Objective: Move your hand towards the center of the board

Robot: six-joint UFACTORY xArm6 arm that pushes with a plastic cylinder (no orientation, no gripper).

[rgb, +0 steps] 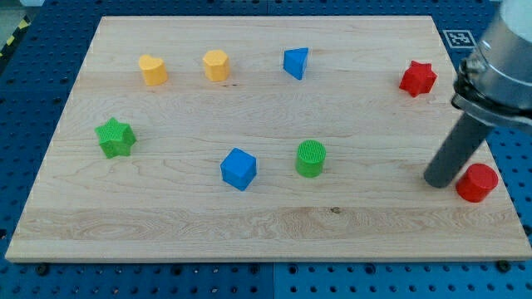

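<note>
My tip (437, 180) rests on the wooden board (266, 224) near its right edge, just left of the red cylinder (477, 183) and almost touching it. The red star (417, 78) lies above it, toward the view's top right. The green cylinder (311, 158) and the blue cube (238, 169) sit near the board's middle, well left of the tip. The blue triangular block (296, 62) is at the top centre. The yellow hexagon block (216, 65) and the yellow heart-like block (153, 70) are at the top left. The green star (115, 137) is at the left.
The arm's grey body (503, 66) hangs over the board's right edge. A blue pegboard table (33, 100) surrounds the board. A black-and-white marker tag (459, 37) sits past the board's top right corner.
</note>
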